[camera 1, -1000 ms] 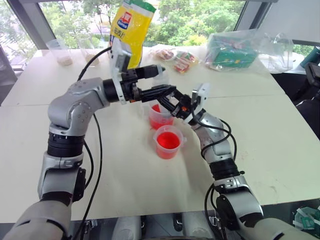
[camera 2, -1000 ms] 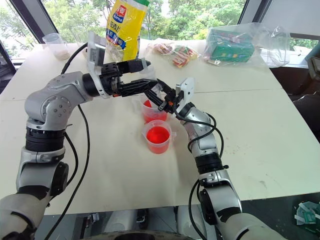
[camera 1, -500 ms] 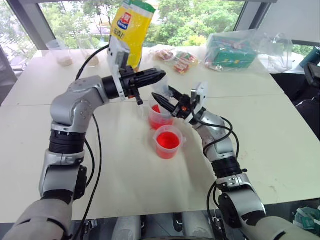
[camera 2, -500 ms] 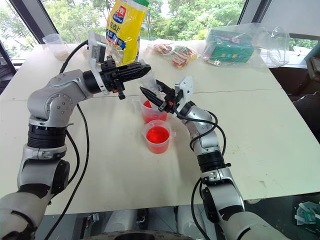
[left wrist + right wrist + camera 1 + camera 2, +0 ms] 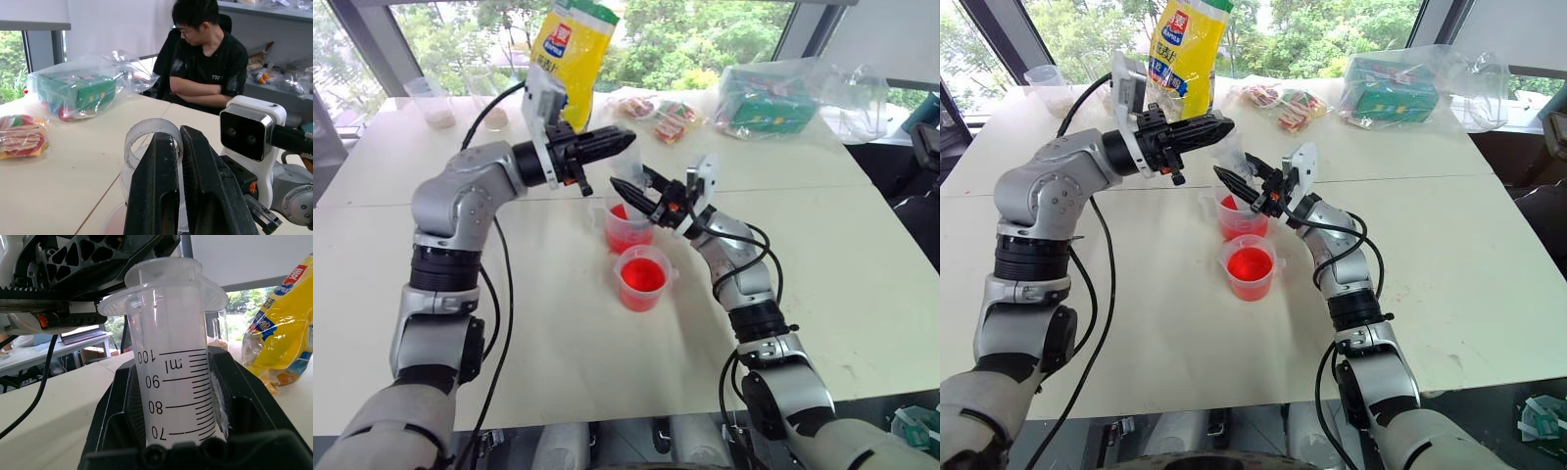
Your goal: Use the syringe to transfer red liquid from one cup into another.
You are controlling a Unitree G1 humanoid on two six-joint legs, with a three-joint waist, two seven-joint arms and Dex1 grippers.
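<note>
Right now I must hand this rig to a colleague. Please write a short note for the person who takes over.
The left pincer is shut, at the plunger end of the syringe; I cannot tell whether it touches it.
The right pincer is shut on the syringe barrel, holding it roughly upright over the far cup.
The far cup and the near cup stand close together on the table; both hold red liquid.
Done: syringe gripped and brought to the far cup; the upper barrel looks clear.
Left: probably working the plunger and moving liquid between the cups.
</note>
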